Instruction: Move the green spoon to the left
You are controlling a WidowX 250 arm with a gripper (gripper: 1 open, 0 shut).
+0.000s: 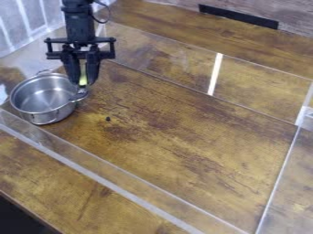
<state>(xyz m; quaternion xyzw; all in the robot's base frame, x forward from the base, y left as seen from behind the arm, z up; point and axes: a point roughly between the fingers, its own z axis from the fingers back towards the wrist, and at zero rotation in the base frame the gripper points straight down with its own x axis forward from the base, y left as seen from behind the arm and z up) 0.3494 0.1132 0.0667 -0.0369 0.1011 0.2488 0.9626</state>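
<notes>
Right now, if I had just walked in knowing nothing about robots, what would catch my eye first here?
Probably the black gripper hanging down at the upper left of the wooden table, with a sliver of the green spoon showing between its fingers, apparently held. Just left of it sits a shiny steel bowl. A bright white strip also stands out toward the table's back, right of the middle.

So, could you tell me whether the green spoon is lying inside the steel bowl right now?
No, the green spoon sits between the fingers of the tool, just right of the steel bowl.
</notes>
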